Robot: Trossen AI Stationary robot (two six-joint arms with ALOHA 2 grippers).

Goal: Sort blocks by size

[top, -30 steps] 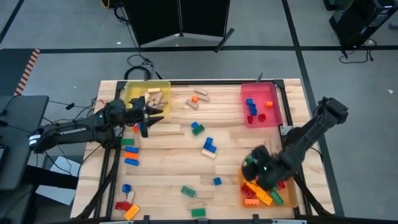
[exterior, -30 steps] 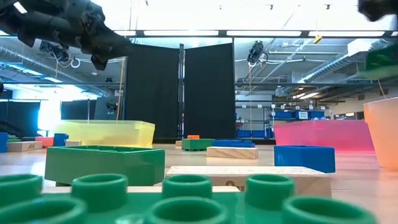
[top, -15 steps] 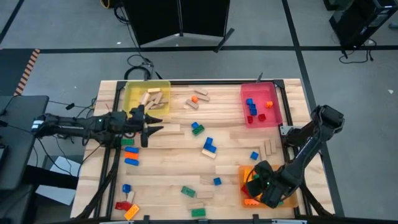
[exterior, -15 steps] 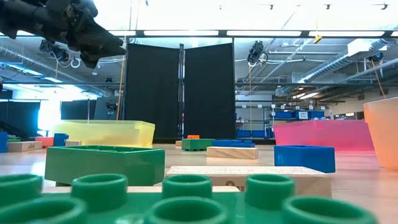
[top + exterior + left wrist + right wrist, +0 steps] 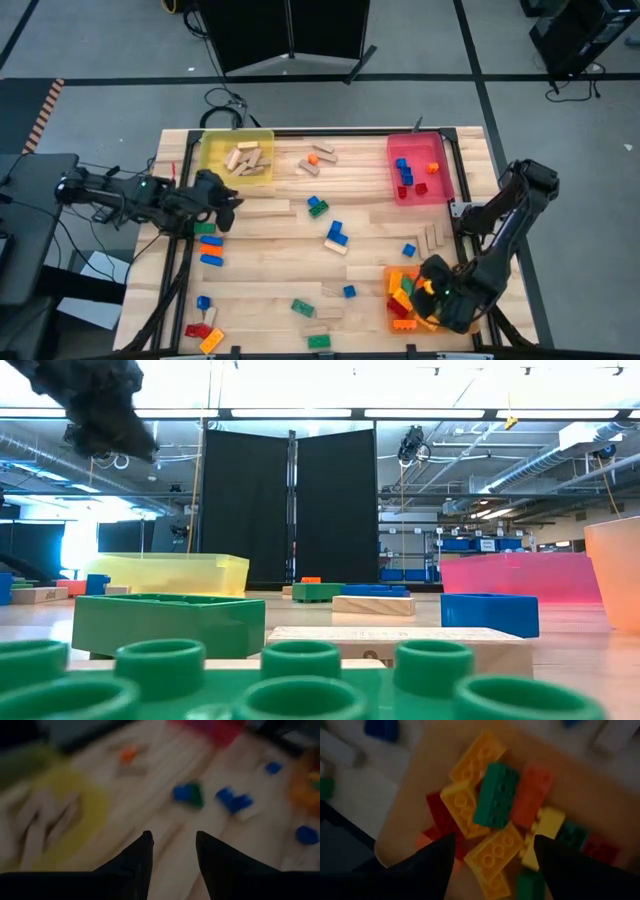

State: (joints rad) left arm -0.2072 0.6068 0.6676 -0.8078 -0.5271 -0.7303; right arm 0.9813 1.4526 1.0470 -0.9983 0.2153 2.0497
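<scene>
Loose blocks lie across the wooden table: a blue and green pair (image 5: pixel 318 205), a blue one (image 5: pixel 336 235), a green one (image 5: pixel 303 308). My right gripper (image 5: pixel 432 288) hangs open over the orange tray (image 5: pixel 392 300). Just beyond its spread fingers (image 5: pixel 440 857), a green brick (image 5: pixel 496 795) lies on a pile of yellow, red and orange bricks. My left gripper (image 5: pixel 232 200) is open and holds nothing (image 5: pixel 172 836). It hovers just near of the yellow tray (image 5: pixel 205 150), which holds tan wooden blocks (image 5: pixel 248 157).
A pink tray (image 5: pixel 392 170) with red and blue bricks stands at the far right. More blocks lie at the near left corner (image 5: pixel 203 322) and by the left edge (image 5: pixel 210 250). In the low view, big green bricks (image 5: pixel 170 622) fill the foreground.
My right gripper has moved toward the near edge, over the orange tray, and let go of the green brick, which now lies on the pile. My left gripper has drawn back from the yellow tray toward the table's left edge.
</scene>
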